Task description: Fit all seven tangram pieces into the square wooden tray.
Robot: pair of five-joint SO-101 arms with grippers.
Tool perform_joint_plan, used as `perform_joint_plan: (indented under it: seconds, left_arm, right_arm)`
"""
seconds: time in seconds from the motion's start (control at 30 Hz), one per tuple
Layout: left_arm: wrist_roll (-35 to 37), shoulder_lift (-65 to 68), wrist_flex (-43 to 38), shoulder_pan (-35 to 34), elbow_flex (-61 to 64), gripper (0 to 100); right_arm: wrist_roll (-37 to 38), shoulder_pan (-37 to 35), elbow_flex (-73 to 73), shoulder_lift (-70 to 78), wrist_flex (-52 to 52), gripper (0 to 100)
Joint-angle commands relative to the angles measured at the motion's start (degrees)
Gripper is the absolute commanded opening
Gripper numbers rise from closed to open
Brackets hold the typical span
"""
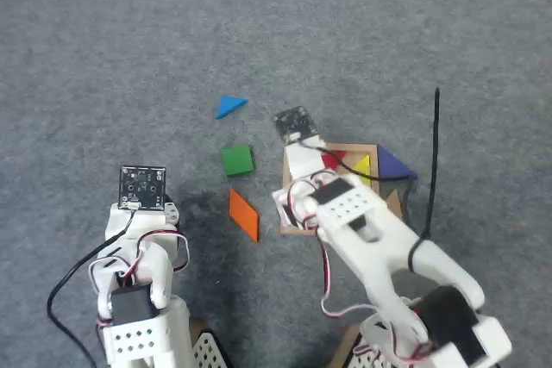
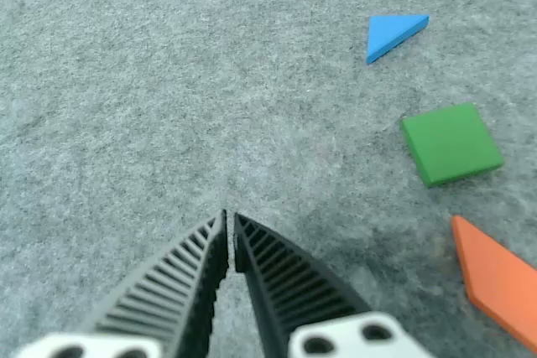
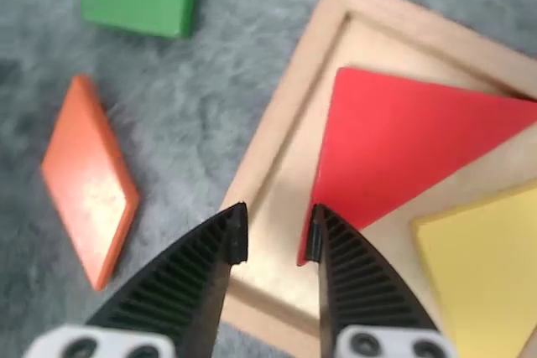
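The square wooden tray [image 3: 277, 136] holds a red triangle [image 3: 403, 144] and a yellow piece [image 3: 482, 266]. My right gripper [image 3: 275, 236] hangs over the tray's near-left corner, narrowly open with nothing between its fingers, and one fingertip is beside the red triangle's corner. In the high view a purple triangle [image 1: 394, 164] lies just outside the tray's [image 1: 297, 230] right rim. A blue triangle [image 1: 230, 107], a green square [image 1: 237, 160] and an orange parallelogram [image 1: 244, 214] lie on the carpet left of the tray. My left gripper [image 2: 230, 225] is shut over bare carpet, well left of those pieces.
Grey carpet covers the whole table. A black cable [image 1: 435, 152] rises at the right of the tray. The right arm's body [image 1: 362, 221] covers the tray's near part in the high view.
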Motion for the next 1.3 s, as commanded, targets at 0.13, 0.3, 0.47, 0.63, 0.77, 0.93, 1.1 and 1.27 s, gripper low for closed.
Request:
perform_joint_plan:
  seconds: [0.13,0.3,0.47,0.63,0.77,0.93,1.1,1.27]
  left_arm:
    - [-0.09,-0.79,0.18,0.26,-0.48,2]
    - [-0.09,-0.79,0.18,0.26,-0.48,2]
    - [-0.09,-0.79,0.18,0.26,-0.48,2]
    - [-0.09,-0.79,0.18,0.26,-0.48,2]
    - [-0.09,-0.79,0.18,0.26,-0.48,2]
    - [-0.09,-0.79,0.18,0.26,-0.48,2]
    - [-0.09,-0.79,0.18,0.26,-0.48,2]
    - [-0.09,-0.79,0.18,0.26,-0.48,2]
  right_arm:
    - [-1.85,1.89,-3.34,-2.24,3.12,13.4]
    - [-1.93,3.56,-3.25,-4.26,4.18,13.4]
    - [-3.60,4.18,-2.11,-6.37,3.56,13.4]
    - [-3.87,5.14,-1.41,-7.25,3.38,13.4]
    - [-3.96,7.60,-0.88,-5.49,2.24,13.4]
    - [-3.87,7.52,-0.88,-2.51,0.92,13.4]
    - [-3.60,7.34,-0.88,-1.36,0.40,13.4]
    - [-2.73,4.62,-0.88,0.92,0.40,13.4]
